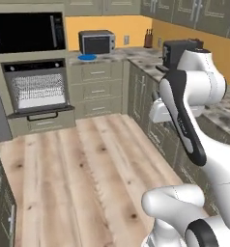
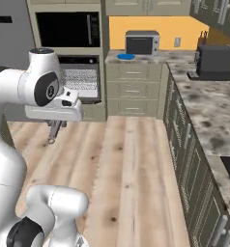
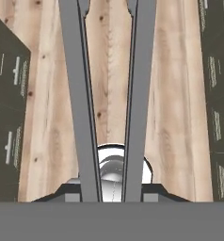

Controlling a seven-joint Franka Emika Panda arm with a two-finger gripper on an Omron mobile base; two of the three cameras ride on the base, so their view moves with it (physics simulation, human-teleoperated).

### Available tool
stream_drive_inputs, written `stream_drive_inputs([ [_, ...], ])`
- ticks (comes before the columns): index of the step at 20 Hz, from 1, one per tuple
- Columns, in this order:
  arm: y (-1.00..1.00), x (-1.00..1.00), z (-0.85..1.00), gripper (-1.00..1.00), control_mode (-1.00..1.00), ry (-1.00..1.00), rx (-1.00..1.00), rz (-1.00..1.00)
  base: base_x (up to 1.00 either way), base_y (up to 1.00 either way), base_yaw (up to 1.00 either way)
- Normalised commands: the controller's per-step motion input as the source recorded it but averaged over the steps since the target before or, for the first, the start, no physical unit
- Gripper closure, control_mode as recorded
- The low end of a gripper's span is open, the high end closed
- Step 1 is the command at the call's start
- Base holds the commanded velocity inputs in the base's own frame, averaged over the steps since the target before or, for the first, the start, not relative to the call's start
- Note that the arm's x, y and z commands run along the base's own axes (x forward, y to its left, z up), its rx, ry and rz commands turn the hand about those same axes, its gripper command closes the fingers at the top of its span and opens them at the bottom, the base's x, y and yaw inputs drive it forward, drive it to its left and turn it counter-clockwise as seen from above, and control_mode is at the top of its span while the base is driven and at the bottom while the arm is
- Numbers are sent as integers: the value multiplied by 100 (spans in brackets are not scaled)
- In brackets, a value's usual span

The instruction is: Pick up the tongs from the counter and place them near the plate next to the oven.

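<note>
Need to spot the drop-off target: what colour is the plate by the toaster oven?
Plain bright blue; the plate shows best in the right base view, on the counter.

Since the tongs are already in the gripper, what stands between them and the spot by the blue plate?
Nothing visible on the way. The gripper holds the tongs over bare wooden floor, and open floor runs to the far counter, where the plate lies in front of the toaster oven.
</note>
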Motion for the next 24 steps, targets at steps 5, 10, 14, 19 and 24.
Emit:
stream_drive_inputs([
  [5, 0, 0, 0, 100, 100, 0, 0, 0, 100, 6, -25],
  [10, 0, 0, 0, 100, 100, 0, 0, 0, 100, 36, -36],
  [14, 0, 0, 0, 100, 100, 0, 0, 0, 100, 59, -46],
  [19, 0, 0, 0, 100, 100, 0, 0, 0, 100, 56, -27],
  [24, 0, 0, 0, 100, 100, 0, 0, 0, 100, 0, 13],
])
